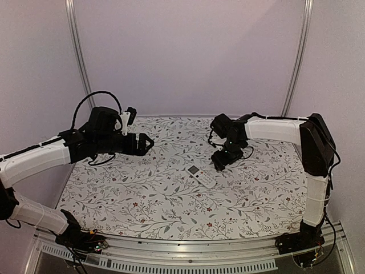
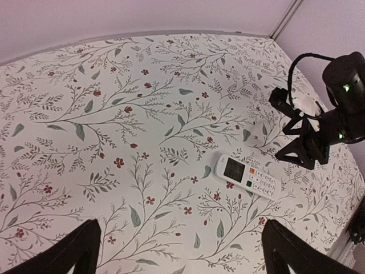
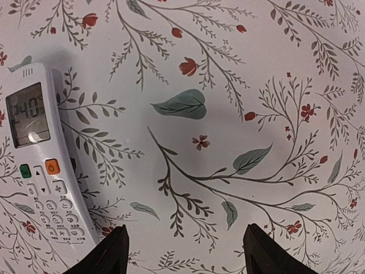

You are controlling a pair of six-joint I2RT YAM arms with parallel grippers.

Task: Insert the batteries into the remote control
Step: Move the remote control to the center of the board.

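The white remote control (image 1: 202,176) lies face up on the floral table, display window lit and buttons showing; it also shows in the left wrist view (image 2: 247,176) and the right wrist view (image 3: 44,165). My right gripper (image 1: 219,162) hovers open and empty just right of the remote; in its own view its midpoint (image 3: 185,254) is over bare cloth, the remote beside its left finger. My left gripper (image 1: 149,142) is open and empty, high over the table's left-middle, its midpoint (image 2: 181,251) well short of the remote. No batteries are in view.
The floral cloth (image 1: 142,188) covers the whole table. Pale walls and two metal posts (image 1: 80,57) close the back. The right arm's wrist and cable (image 2: 319,125) stand just past the remote in the left wrist view.
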